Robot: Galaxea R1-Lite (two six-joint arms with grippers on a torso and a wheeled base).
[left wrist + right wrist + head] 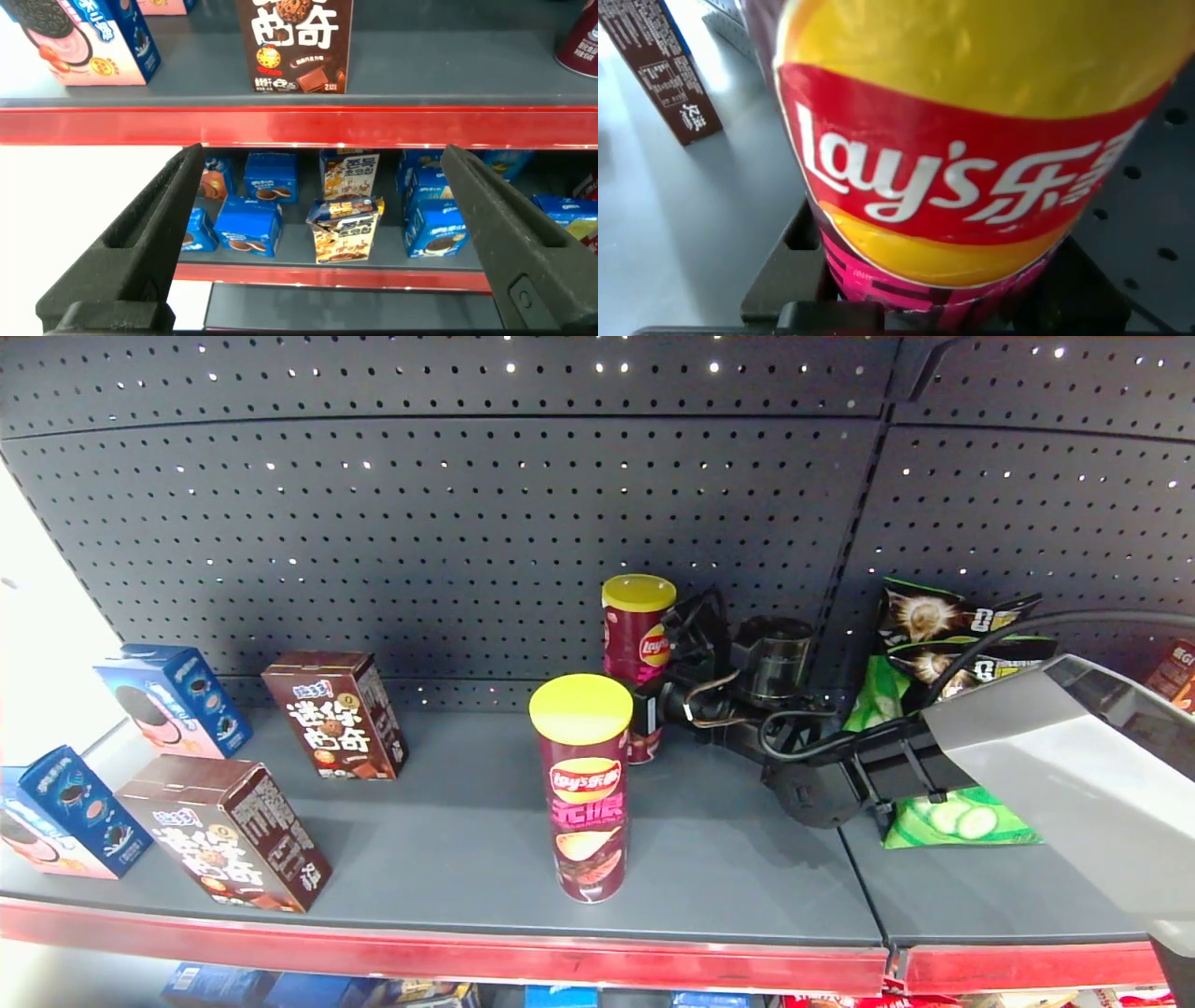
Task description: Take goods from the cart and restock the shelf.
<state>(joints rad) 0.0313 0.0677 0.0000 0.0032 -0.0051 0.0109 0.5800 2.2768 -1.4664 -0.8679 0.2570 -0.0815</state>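
Right gripper [651,714] is closed around a can [638,635] of chips. This can is upright at the back of the shelf [448,831], near the wall with holes. A second can [583,784] stands in front of it, closer to the red edge. Brown boxes [336,714] and blue boxes [173,700] stand off to the left. Left gripper [322,233] is wide open, holding nothing.

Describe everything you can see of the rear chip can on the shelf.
The rear chip can is a tall dark-red tube, cardboard by the look, with a yellow lid, a red-and-yellow logo and a pink band below. It stands upright on the grey shelf near the pegboard, behind a matching can. The right hand clasps its lower part from the right, hiding some of it.
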